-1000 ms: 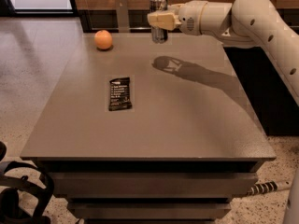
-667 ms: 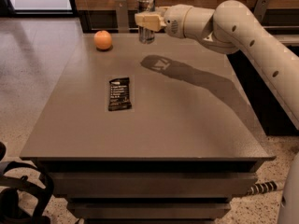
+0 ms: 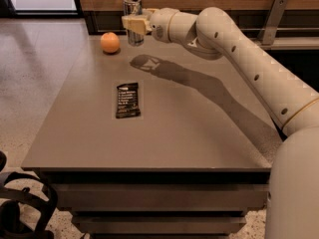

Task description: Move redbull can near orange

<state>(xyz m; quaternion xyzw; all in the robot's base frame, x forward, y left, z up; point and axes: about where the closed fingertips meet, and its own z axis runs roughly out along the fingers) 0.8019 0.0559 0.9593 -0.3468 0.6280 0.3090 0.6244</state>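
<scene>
The redbull can (image 3: 133,14) is a slim silver can held upright in my gripper (image 3: 133,24), above the far part of the grey table (image 3: 199,133). The gripper's cream fingers are shut on the can's middle. The orange (image 3: 110,42) rests on the table near its far left corner, a short way left of and below the can. The can's shadow (image 3: 144,62) falls on the table to the right of the orange. My arm reaches in from the right.
A flat black snack-bar wrapper (image 3: 128,99) lies on the table left of centre. A wooden wall and a dark ledge run behind the table. A metal bracket (image 3: 273,19) stands at the back right. Black base parts (image 3: 20,208) show at the bottom left.
My gripper has carried the can to the left, toward the orange. The orange and the wrapper have not moved.
</scene>
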